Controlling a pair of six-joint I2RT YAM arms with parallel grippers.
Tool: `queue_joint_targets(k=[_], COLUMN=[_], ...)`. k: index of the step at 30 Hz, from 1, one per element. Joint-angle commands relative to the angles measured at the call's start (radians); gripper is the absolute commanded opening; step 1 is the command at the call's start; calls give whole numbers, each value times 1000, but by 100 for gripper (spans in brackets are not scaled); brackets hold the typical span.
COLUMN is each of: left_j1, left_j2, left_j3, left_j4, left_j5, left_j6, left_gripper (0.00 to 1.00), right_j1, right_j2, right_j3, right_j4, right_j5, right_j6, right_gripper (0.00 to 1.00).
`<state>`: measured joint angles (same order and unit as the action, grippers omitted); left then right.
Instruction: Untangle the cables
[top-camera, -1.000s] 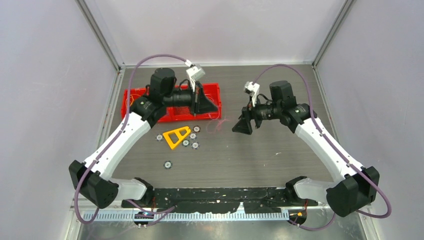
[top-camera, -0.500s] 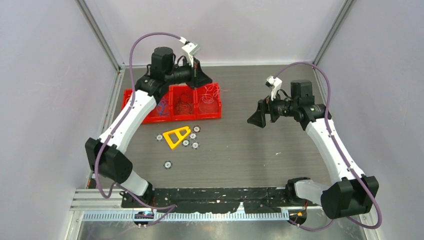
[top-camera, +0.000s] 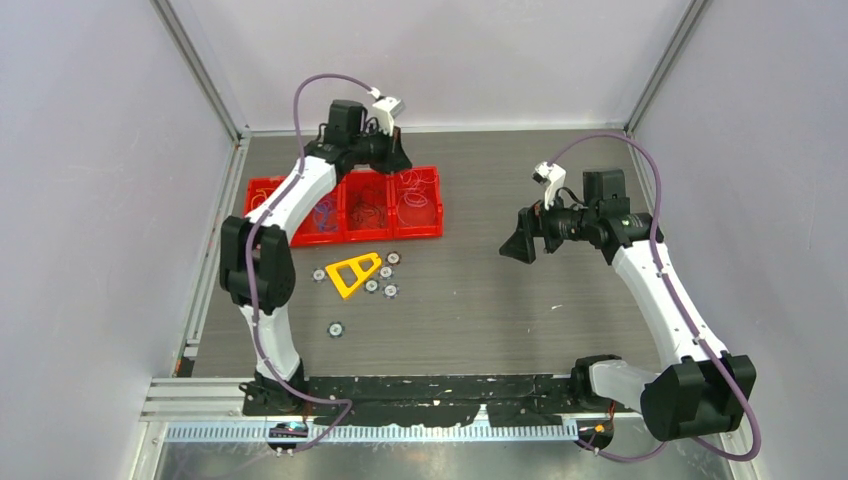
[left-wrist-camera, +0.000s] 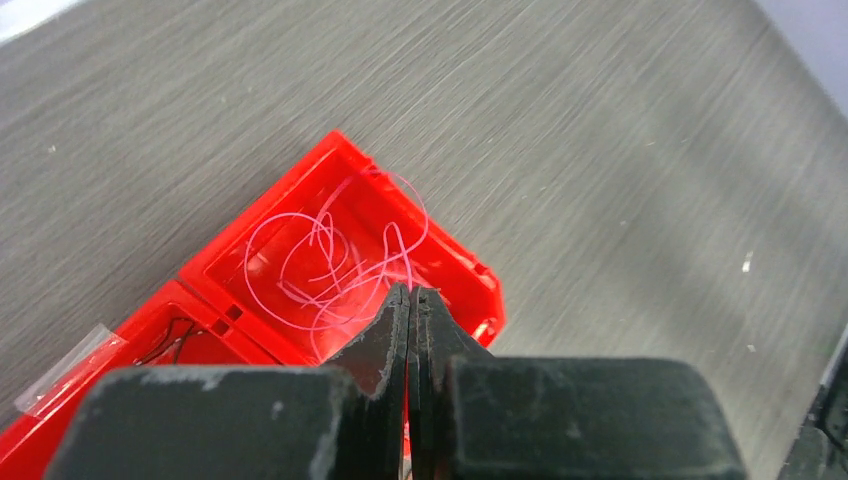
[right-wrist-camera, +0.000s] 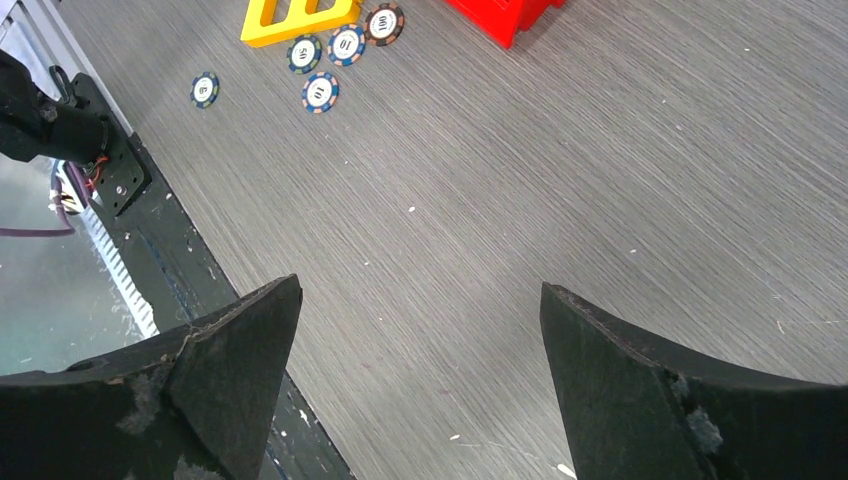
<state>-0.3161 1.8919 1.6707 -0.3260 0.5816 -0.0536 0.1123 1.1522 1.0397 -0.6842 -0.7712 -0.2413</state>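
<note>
**Top external view: each colour in its own compartment, little left to do**

On the left half of the desk (top-camera: 470, 310), a red tray (top-camera: 345, 239) holds the cables (top-camera: 325, 212) in four compartments, one colour to each. Leftmost is the orange-yellow bunch (top-camera: 262, 200), then the blue bunch (top-camera: 322, 216), then the dark bunch (top-camera: 368, 212). The pink bunch (top-camera: 416, 198) lies in the rightmost compartment. No mixed tangle shows anywhere on the desk.

The left jaws hang over the tray's far edge, by the pink compartment. In the left wrist view they are pressed together with no gap, their tips above the pink bunch (left-wrist-camera: 335, 255). One pink strand runs up to the tips, and I cannot tell whether it is pinched there or merely passes behind. A loop of the same bunch rides over the tray's far rim.

Just in front of the tray lie a yellow triangle (top-camera: 352, 272) and several chips (top-camera: 386, 272), none of them touching any cable.

Well to the right, over bare desk, the right jaws are spread wide with nothing between them.

By my judgement the sorting is as good as done. What may remain is to let go of any pink strand the left jaws hold and to settle the stray loop inside its compartment.
</note>
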Motion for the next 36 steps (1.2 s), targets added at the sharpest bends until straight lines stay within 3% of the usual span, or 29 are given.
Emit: queue_joint_targets(k=[1, 13, 16, 20, 26, 33, 36], left_j1=[0, -34, -34, -35, -32, -9, 62], left_j2=[70, 209, 163, 65, -41, -205, -289], left_j3=[62, 163, 174, 215, 386, 421, 366], left_j4=[18, -158, -162, -187, -396, -774, -891], left_j5=[-63, -194, -145, -122, -204, -275, -255], left_j6=[41, 162, 165, 151, 242, 321, 302], left_gripper=[0, 3, 19, 56, 99, 99, 99], right_j1=[-9, -25, -25, -27, -53, -148, -201], right_j2=[-1, 27, 26, 9, -18, -52, -58], right_j3=[3, 2, 14, 29, 44, 78, 84], right_j4=[-4, -28, -44, -58, -59, -104, -122], right_j5=[-3, -2, -1, 20, 43, 78, 90], right_j6=[-25, -58, -65, -73, -50, -61, -66], right_gripper=[95, 95, 95, 95, 95, 95, 95])
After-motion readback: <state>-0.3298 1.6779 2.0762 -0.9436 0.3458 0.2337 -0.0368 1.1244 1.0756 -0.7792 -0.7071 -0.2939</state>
